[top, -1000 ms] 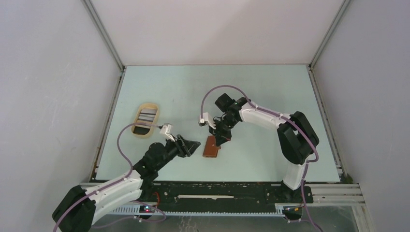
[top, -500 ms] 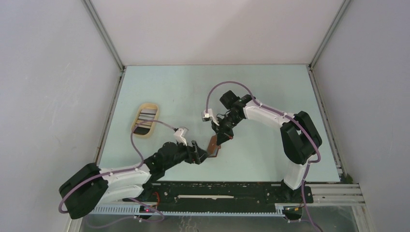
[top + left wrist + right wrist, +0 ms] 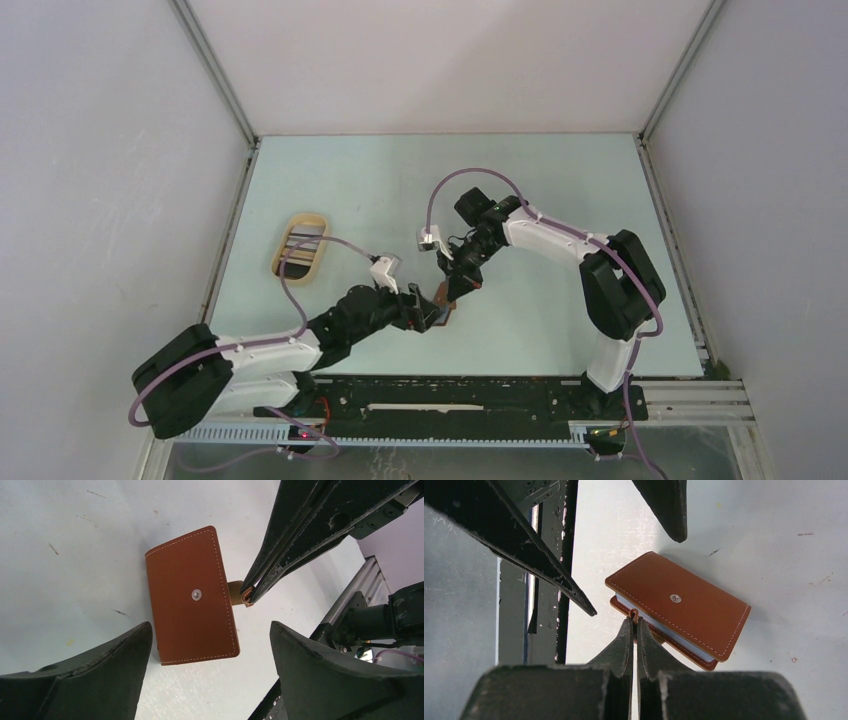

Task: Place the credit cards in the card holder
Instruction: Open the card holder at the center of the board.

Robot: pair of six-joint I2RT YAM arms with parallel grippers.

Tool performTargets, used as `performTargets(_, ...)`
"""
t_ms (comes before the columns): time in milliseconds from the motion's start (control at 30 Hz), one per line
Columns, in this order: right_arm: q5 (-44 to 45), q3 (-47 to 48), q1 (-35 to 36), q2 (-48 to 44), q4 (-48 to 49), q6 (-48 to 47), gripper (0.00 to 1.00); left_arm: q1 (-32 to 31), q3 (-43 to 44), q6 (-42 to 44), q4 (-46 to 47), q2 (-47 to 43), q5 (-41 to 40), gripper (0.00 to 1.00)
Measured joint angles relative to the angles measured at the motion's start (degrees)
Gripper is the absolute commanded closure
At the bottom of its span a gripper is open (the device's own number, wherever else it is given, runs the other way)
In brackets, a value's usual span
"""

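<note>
Across the whole overhead view lies a pale green table [image 3: 400, 180], walled in white on three sides. Two white and black arms reach from its near edge and meet near the middle front. The right arm [image 3: 560, 240] bends inward from the right side. The left arm [image 3: 270, 350] stretches low from the near left corner.

Well to the left of where they meet, near the table's left edge, sits an oval tan tray [image 3: 300, 216]. Pale and dark strips, which look like the cards [image 3: 303, 240], lie inside it; they are too small to count.

Between the two grippers is the holder [image 3: 192, 597], a reddish-brown folded wallet with pale stitching along its edges. It is closed, with its outer face towards both wrist cameras. It casts a shadow on the table, and I cannot tell whether any edge of it touches the surface. From the right wrist, a pale layer shows between its two covers.

The left gripper [image 3: 424, 314] has its jaws spread wide, one on each side of the holder, touching nothing and holding nothing.

The right gripper [image 3: 634, 625] has its jaws pressed together on the holder's small tab [image 3: 235, 592], which sticks out from one long edge.

A small silver snap [image 3: 198, 595] sits in the middle of the holder's outer face.
</note>
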Motion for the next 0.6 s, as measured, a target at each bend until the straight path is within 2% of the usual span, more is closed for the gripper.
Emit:
performTargets(167, -0.17, 0.00, 0.00, 0.09, -0.07, 0.07, 0.98, -0.81, 1.86, 1.14, -1.66, 1.92, -0.20, 0.15)
performTargets(433, -0.20, 0.00, -0.02, 0.11, -0.13, 0.07, 0.98, -1.31, 4.83, 2.62, -5.79, 4.79, -2.16, 0.42)
performTargets(533, -0.22, 0.00, -0.11, 0.11, -0.13, 0.07, 0.98, -1.44, 5.33, 2.86, -7.15, 5.09, -3.06, 0.59)
performTargets(600, -0.24, 0.00, -0.31, 0.11, -0.13, 0.04, 0.98, -1.49, 5.68, 2.91, -7.85, 5.09, -3.54, 0.75)
